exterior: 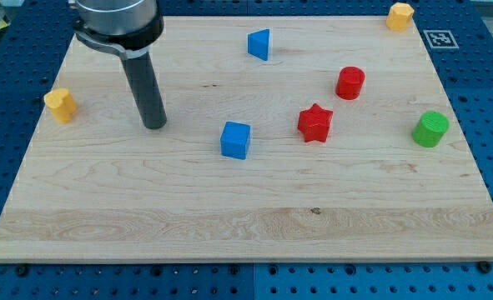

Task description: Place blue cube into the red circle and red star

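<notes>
Wooden board (pixel 229 225) on blue pegboard: blue cube (pixel 235 139) sits left of red star (pixel 315 122), red circle (pixel 350 82) beyond, not yet between them; my tip (pixel 154 125), bare rod holding nothing, stands apart left of cube

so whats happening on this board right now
A robot arm with a dark rod is pushing blocks around a wooden board. My tip rests on the board to the view's left of the blue cube, apart from it. The red star and red cylinder sit to the cube's right, so the cube has not reached them yet.
</notes>
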`<state>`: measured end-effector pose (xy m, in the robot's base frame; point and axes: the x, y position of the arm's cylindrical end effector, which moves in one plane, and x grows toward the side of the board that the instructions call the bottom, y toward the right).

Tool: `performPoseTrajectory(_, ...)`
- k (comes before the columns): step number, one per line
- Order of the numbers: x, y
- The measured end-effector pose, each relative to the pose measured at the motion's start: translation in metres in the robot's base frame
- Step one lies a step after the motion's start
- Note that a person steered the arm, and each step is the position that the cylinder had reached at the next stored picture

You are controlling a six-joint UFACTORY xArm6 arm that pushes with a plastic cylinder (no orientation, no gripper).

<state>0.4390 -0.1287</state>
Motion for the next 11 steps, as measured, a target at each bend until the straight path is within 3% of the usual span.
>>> performPoseTrajectory(6,0.052,0.074)
performPoseTrajectory(11,0.044,0.096)
